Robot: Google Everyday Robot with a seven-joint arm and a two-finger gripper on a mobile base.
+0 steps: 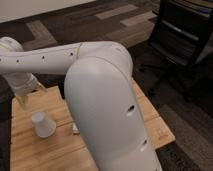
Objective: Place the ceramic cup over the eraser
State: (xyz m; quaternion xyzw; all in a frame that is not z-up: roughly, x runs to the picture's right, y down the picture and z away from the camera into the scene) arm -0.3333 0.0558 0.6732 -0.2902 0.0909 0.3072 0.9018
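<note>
One gripper (26,97), at the end of the white arm (100,100), hangs over the back left of the light wooden table (30,155); I cannot tell whether it is open or closed. It holds nothing that I can make out. Just in front of it, apart from it, the plain white tapered ceramic cup (42,125) stands on the wood, seemingly rim-down, which suits covering something. The small black eraser seems only partly visible, the rest hidden behind the bulky arm. A small pale object (75,129) peeks out at the arm's edge.
</note>
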